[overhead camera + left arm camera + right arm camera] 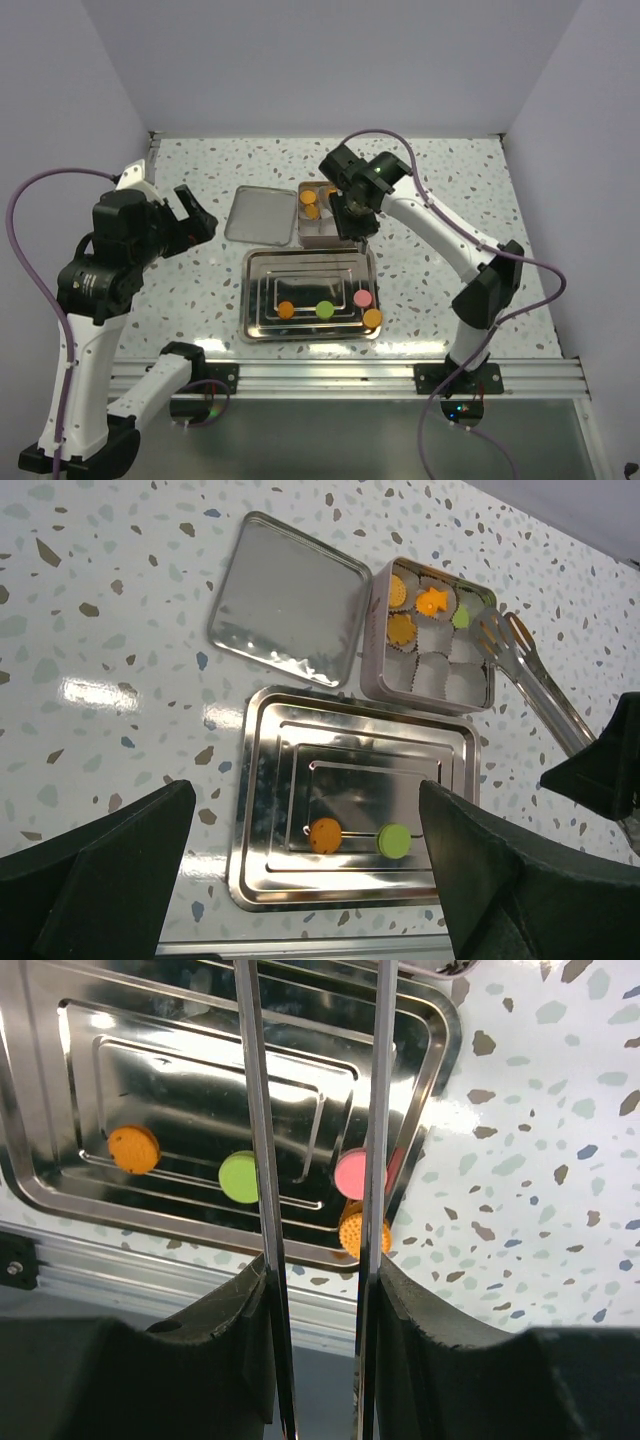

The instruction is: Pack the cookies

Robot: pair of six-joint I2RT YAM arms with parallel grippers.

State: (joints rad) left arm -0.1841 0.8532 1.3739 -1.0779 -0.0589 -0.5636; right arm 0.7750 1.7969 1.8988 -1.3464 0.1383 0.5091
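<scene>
The speckled worktop (200,170) carries everything. A steel tray (262,270) lies at the middle of its near edge, with its long axis running left to right. Behind the tray's left half lies a flat square lid (285,598). Just beside the lid's right edge stands the open tin (425,700), lined with white paper cups (440,675). The left gripper (197,220) hangs over the worktop's left side, well apart from all of this, its jaws spread wide and empty. The right gripper (320,1275) clamps a pair of metal tongs (540,685), one finger pressed on the outside of each arm. The tongs' long axis runs from the near right toward the tin, and their tips sit at the tin's right wall. An orange tint shows on the tips; cookie or reflection, I cannot tell. The cookies (324,309) all lie flat and, being round or flower-shaped, have no long axis, except for one fish-shaped piece. Four lie near the tray's near edge. From the left they are an orange disc (134,1148), a green disc (238,1176) and a pink disc (350,1173), in a row along that edge. A second orange piece (347,1228) sits on the rim at the tray's near right corner, just beside the pink one. Four more sit in cups: the tin's far row holds an orange round (397,590), an orange fish (431,601) and a green round (460,617), and another orange piece (401,630) sits in the left cup of the middle row.
</scene>
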